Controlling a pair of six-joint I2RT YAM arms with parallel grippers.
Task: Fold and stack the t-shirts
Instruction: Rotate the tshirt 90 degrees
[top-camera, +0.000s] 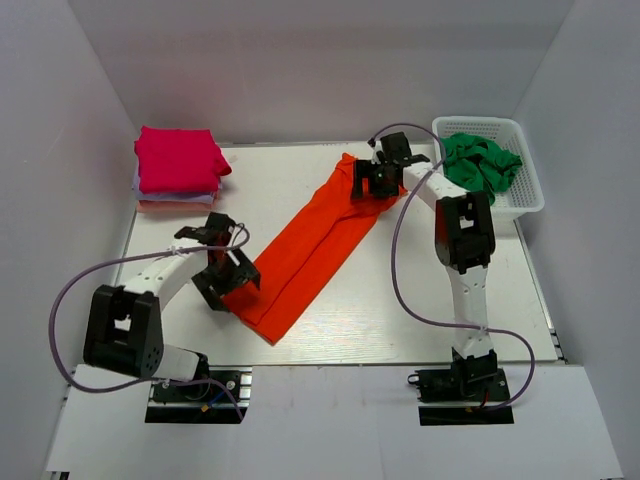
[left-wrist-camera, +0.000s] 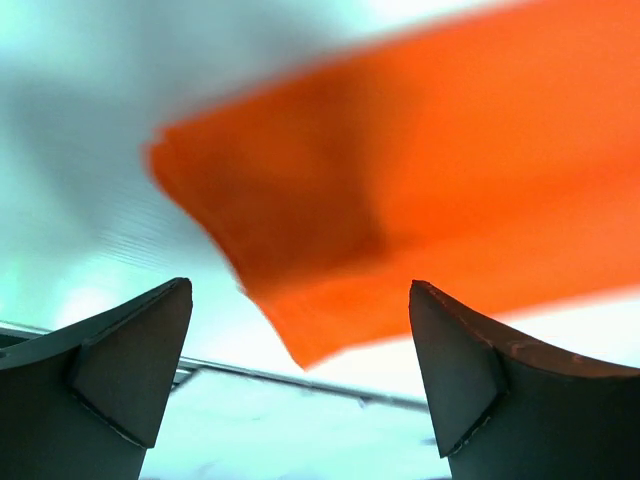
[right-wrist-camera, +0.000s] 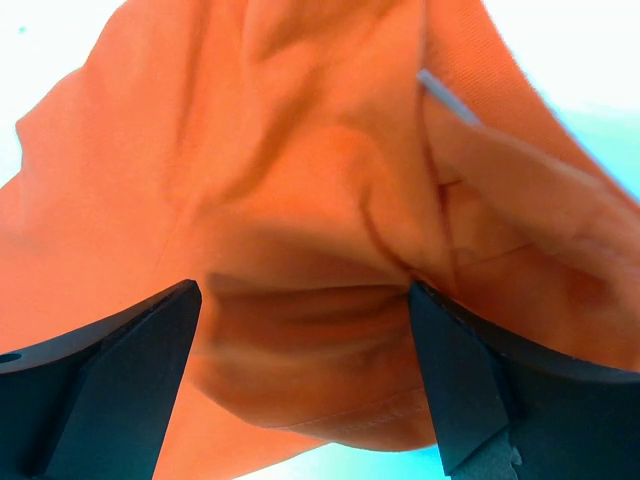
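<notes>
A bright orange-red t-shirt (top-camera: 310, 245), folded into a long strip, lies diagonally across the white table. My left gripper (top-camera: 232, 283) is open and empty at the strip's near left end. In the left wrist view the shirt's corner (left-wrist-camera: 400, 180) lies just ahead of the open gripper (left-wrist-camera: 300, 290), blurred. My right gripper (top-camera: 375, 185) is open over the strip's far end. In the right wrist view a bunched fold of the shirt (right-wrist-camera: 310, 340) sits between the spread jaws of that gripper (right-wrist-camera: 303, 290).
A stack of folded shirts (top-camera: 178, 170), magenta on top with pale lilac and pink below, sits at the far left. A white basket (top-camera: 530, 200) at the far right holds a crumpled green shirt (top-camera: 480, 162). White walls surround the table.
</notes>
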